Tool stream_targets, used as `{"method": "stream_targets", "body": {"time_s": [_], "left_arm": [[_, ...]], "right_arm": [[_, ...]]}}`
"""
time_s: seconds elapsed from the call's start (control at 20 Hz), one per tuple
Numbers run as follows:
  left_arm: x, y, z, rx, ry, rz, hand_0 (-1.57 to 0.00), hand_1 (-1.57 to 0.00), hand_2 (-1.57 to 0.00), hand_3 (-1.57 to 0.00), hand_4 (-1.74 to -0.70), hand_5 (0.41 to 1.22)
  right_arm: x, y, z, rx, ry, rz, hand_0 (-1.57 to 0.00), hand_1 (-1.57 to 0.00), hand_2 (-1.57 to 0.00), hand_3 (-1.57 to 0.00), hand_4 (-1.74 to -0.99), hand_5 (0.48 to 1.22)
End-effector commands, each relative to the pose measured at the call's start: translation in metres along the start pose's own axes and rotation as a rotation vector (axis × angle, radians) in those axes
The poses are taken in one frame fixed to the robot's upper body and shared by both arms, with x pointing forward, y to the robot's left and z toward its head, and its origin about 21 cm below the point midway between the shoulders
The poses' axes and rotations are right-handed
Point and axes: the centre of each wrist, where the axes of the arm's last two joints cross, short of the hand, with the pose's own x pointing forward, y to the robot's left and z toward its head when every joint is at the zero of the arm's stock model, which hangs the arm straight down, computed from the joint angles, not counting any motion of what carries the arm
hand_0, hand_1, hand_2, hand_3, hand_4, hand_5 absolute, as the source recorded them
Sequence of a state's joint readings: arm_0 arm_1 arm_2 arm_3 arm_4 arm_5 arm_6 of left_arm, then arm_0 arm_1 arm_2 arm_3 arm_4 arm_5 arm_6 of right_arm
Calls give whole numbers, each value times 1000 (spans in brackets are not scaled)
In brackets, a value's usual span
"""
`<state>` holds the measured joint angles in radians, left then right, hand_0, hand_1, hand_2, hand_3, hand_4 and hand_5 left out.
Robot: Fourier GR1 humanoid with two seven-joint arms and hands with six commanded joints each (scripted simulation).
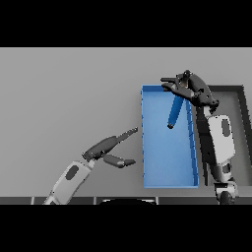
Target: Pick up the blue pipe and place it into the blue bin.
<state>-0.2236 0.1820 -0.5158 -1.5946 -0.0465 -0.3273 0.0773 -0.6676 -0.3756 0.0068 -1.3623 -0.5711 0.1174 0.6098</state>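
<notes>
Your right hand (189, 88) is over the far end of the bin (167, 162), with its arm running up along the bin's right wall. Its fingers are curled round the top of the pipe (174, 112), so the hand is clamped on it. The pipe hangs from that grip, tilted a little, its lower end pointing down and toward you, over the upper half of the bin's floor. You cannot tell from this view whether the lower end touches the floor or hangs just above it.

The bin is a long blue tray lying on the table (64, 93), its long sides running away from you. It sits right of the middle of the table. Just to its right is a dark tray (239, 98), partly hidden behind your right arm; the two stand close side by side.

Your left hand (110, 147) is near the bin's left wall, on the table side, not touching it. Its fingers are straight and spread apart from the thumb, pointing toward the bin, and it holds nothing. Its arm comes in from the lower left.
</notes>
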Motion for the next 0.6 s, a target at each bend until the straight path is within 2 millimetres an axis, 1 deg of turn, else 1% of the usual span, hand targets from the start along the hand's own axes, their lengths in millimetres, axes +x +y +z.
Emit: {"method": "stream_targets", "body": {"time_s": [0.0,0.05,0.15,0.2,0.25,0.3,0.35,0.4,0.45,0.5,0.55], "left_arm": [[0,-2,0,-2,-12,-5,1,1,1,1,-883,464],[1,-2,0,-3,-15,-2,1,1,1,1,-881,463],[-1,-3,0,-5,0,0,1,1,1,1,-882,464],[1,-2,-2,2,-1,-3,1,1,1,1,-882,462],[0,1,0,8,0,-2,1,1,1,1,-884,460],[0,1,-3,8,5,-1,1,1,1,1,-885,457],[0,-3,-3,-2,2,1,1,1,1,1,-886,455],[0,-2,-3,1,9,2,1,1,1,1,-886,453],[1,-1,-3,5,8,-3,1,1,1,1,-885,454],[-2,-2,-3,-1,5,-3,1,1,1,1,-885,453],[0,0,-3,-2,8,-3,1,1,1,1,-886,454]], "right_arm": [[-10,1,2,-9,44,4,-1571,-1571,-1571,-1571,-1741,1120],[-22,-2,2,-21,96,2,-1571,-1571,-1571,-1571,-1741,1122],[-41,-4,5,-37,187,-2,-1571,-1571,-1571,-1571,-1655,1124],[-51,-4,6,-29,224,8,-1571,-1571,-1571,-1571,-1622,1121],[-63,-3,8,-28,276,20,-1571,-1571,-1571,-1571,-1591,1114],[-67,-4,9,-38,301,25,-1571,-1571,-1571,-1330,-1599,1110],[-71,-3,10,-61,298,5,-1563,-1459,-1393,-1122,-1547,1133],[-73,-3,8,-81,316,-21,-1306,-1167,-1114,-897,-1503,1150],[-74,-2,8,-88,329,-37,-1045,-933,-891,-718,-1455,1164],[-76,-1,6,-103,355,-44,-836,-746,-712,-574,-1392,1176],[-77,0,3,-91,375,-52,-668,-597,-570,-459,-1338,1157]]}}
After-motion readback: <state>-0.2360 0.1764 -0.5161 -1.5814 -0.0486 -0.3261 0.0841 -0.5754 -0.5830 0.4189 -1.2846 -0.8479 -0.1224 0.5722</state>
